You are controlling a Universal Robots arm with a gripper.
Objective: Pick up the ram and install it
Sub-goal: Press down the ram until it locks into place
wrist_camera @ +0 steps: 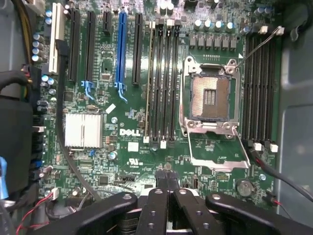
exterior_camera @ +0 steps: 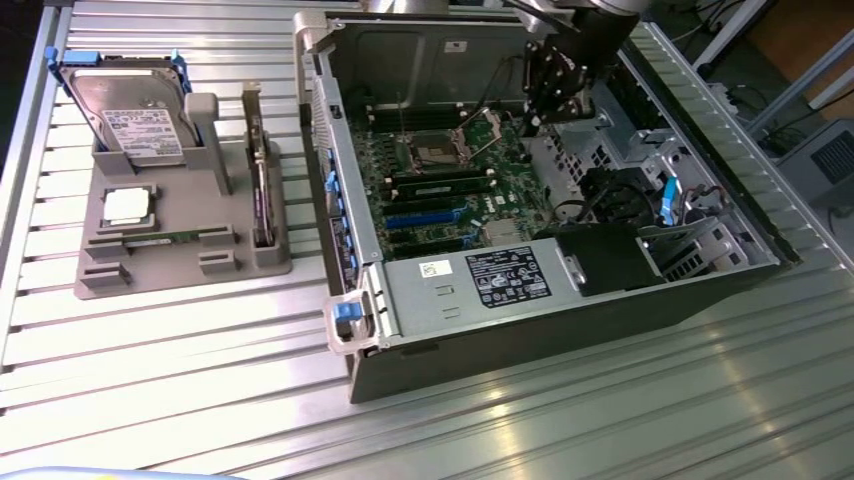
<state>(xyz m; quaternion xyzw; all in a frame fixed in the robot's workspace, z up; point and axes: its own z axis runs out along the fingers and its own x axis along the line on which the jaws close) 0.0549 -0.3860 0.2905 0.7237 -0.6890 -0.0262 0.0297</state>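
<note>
The ram (exterior_camera: 167, 239), a thin green stick, lies in a slot at the front of the grey holder (exterior_camera: 100, 285), at the exterior view's left, far from the arm. My gripper (exterior_camera: 558, 100) hangs inside the open computer case (exterior_camera: 534, 310), above the motherboard (exterior_camera: 507, 215) near the processor socket (exterior_camera: 438, 152). In the wrist view the gripper (wrist_camera: 167, 180) has its two black fingers (wrist_camera: 157, 200) pressed together with nothing between them. They hover over the board just off the ends of the memory slots (wrist_camera: 164, 83). A stick (wrist_camera: 148, 83) stands edge-on in the slot nearest the blue connector.
The holder also carries a hard drive (exterior_camera: 134, 115), a square silver processor (exterior_camera: 127, 205) and a dark expansion card (exterior_camera: 256, 170) standing on edge. Inside the case are the power supply (exterior_camera: 494, 280), cables (exterior_camera: 667, 200) and a silver heatsink (wrist_camera: 83, 129). The case walls hem in the arm.
</note>
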